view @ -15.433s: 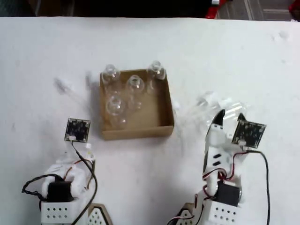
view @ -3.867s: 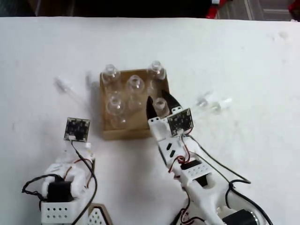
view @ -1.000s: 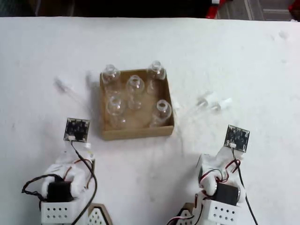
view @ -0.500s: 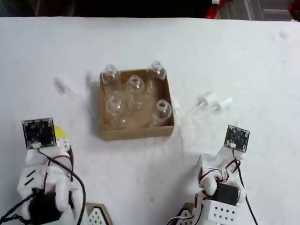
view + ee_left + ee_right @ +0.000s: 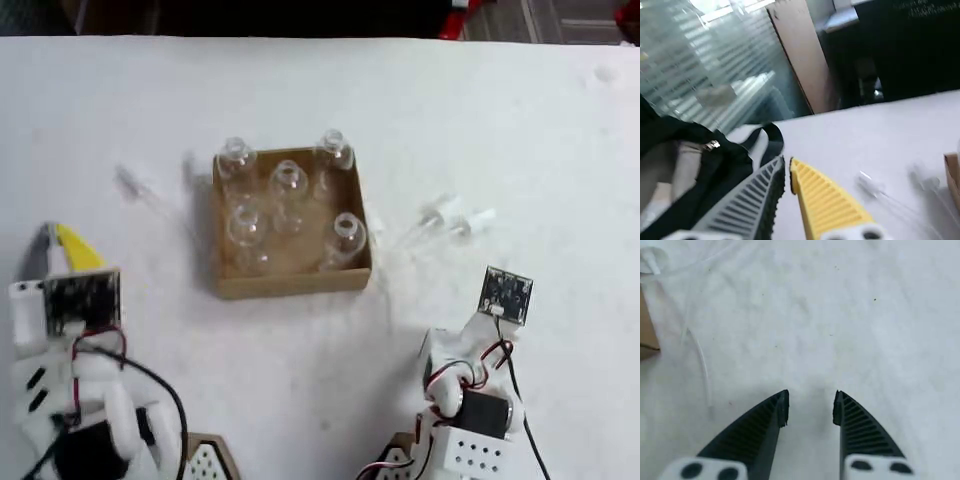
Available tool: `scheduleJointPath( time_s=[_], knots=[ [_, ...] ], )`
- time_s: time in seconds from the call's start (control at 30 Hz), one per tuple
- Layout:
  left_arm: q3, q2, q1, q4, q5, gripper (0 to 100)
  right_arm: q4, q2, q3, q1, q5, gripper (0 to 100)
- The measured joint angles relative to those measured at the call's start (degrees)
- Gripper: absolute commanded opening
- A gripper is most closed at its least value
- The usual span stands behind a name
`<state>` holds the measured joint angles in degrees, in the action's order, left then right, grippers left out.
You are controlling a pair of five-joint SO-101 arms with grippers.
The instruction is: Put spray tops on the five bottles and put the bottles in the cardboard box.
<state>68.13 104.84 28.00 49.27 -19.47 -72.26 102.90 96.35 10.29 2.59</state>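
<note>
A cardboard box (image 5: 355, 268) in the middle of the table holds several clear bottles with bare open necks, such as one at the front right (image 5: 346, 232) and one in the middle (image 5: 288, 180). Clear spray tops with thin tubes lie on the table: two right of the box (image 5: 440, 215), two to its left (image 5: 130, 181). My left gripper (image 5: 52, 237), with one grey and one yellow finger, hangs shut and empty at the left front, clear of the box. My right gripper (image 5: 810, 407) is open just above bare table at the right front.
The white table (image 5: 450, 110) runs wide behind and beside the box. A thin loose tube (image 5: 701, 365) lies ahead of the right gripper, with the box corner (image 5: 647, 327) beyond it. Spray tops (image 5: 871, 183) also lie ahead of the left gripper (image 5: 787, 167).
The left arm has unfolded from its rest pose and swung out to the left and forward, its fingers now showing. The right arm and the bottles have stayed still.
</note>
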Motion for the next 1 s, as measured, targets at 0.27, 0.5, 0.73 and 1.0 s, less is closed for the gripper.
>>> scheduleJointPath(
  time_s=[0.27,0.5,0.73,1.0],
  knots=[
    [-17.76,-16.88,3.34,3.08,-3.34,2,0.00,0.00,0.00,0.00,0.00,12.8],
    [-39.21,-47.30,3.34,13.27,2.55,2,0.00,0.00,0.00,0.00,0.00,12.8],
    [-55.47,-63.82,3.16,23.56,13.63,2,0.00,0.00,0.00,0.00,0.00,12.8],
    [-57.32,-75.25,-4.84,23.82,15.38,2,0.00,0.00,0.00,0.00,0.00,12.8]
  ],
)
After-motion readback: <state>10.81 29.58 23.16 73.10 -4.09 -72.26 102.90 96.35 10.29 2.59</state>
